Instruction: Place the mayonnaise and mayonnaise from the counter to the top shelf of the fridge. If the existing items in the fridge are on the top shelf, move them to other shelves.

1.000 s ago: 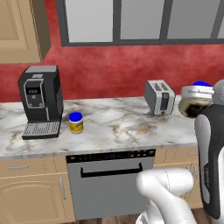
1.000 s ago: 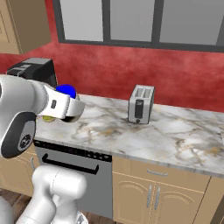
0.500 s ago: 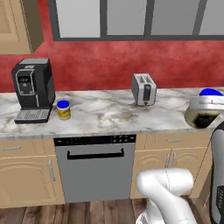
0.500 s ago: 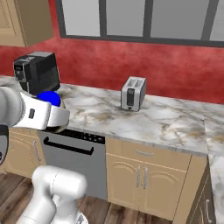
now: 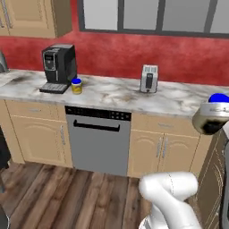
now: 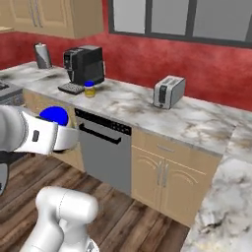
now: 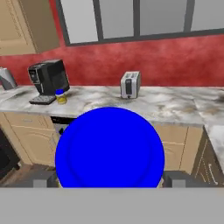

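— Carrying one jar (image 7: 109,148) already, is it? That blue lid sits right in front of the hand camera, between the fingertips (image 7: 43,180).

— Looks so. The gripper (image 5: 214,117) seems closed around it, held up on the right, off the counter (image 5: 174,99). I'd call that a firm hold, though the jar hides most of the fingers.

— And the other jar (image 5: 77,86)?

— On the counter, far left, just beside the coffee machine (image 5: 58,67). So roughly a quarter done, I'd judge — one jar lifted, none shelved, and I can't see the fridge from here to say what's on its top shelf.

— Anything in the way?

— Not much near the hand. A toaster (image 5: 149,78) stands mid-counter, well apart from both jars, with the dishwasher (image 5: 99,141) below. For the second jar, the coffee machine crowds it on the left — approach from the right or front, I'd say.
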Tool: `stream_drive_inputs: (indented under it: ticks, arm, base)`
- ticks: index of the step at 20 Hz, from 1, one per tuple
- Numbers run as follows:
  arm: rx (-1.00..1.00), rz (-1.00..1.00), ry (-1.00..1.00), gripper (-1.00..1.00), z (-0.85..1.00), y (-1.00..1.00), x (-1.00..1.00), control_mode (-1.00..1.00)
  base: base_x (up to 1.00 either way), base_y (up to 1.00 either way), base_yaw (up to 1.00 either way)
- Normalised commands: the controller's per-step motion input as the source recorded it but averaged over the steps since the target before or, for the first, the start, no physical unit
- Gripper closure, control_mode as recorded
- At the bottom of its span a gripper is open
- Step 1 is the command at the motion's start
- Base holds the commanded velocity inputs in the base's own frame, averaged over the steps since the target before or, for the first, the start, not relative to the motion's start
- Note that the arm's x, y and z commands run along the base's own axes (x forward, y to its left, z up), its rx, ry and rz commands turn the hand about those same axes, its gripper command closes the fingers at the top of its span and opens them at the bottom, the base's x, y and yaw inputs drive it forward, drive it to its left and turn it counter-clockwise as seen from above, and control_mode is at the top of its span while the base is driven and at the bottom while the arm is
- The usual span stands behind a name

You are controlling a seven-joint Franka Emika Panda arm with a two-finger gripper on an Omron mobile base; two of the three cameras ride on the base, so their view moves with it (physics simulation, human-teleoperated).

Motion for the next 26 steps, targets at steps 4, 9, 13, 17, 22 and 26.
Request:
stream_drive_inputs:
  ticks: [4,9,13,17,22,26]
  arm:
    - [0.0,0.0,0.0,1.0,0.0,0.0,0.0,1.0]
    - [0.0,0.0,0.0,1.0,0.0,0.0,0.0,1.0]
    - [0.0,0.0,0.0,1.0,0.0,0.0,0.0,1.0]
    - [0.0,0.0,0.0,1.0,0.0,0.0,0.0,1.0]
    - [0.0,0.0,0.0,1.0,0.0,0.0,0.0,1.0]
    - [0.0,0.0,0.0,1.0,0.0,0.0,0.0,1.0]
  base:
    - [-0.48,-0.18,1.0]
    - [-0.38,-0.12,1.0]
    - [-0.35,0.0,1.0]
    - [-0.22,0.48,0.99]
    - [0.13,0.69,0.81]
    - [0.95,0.25,0.45]
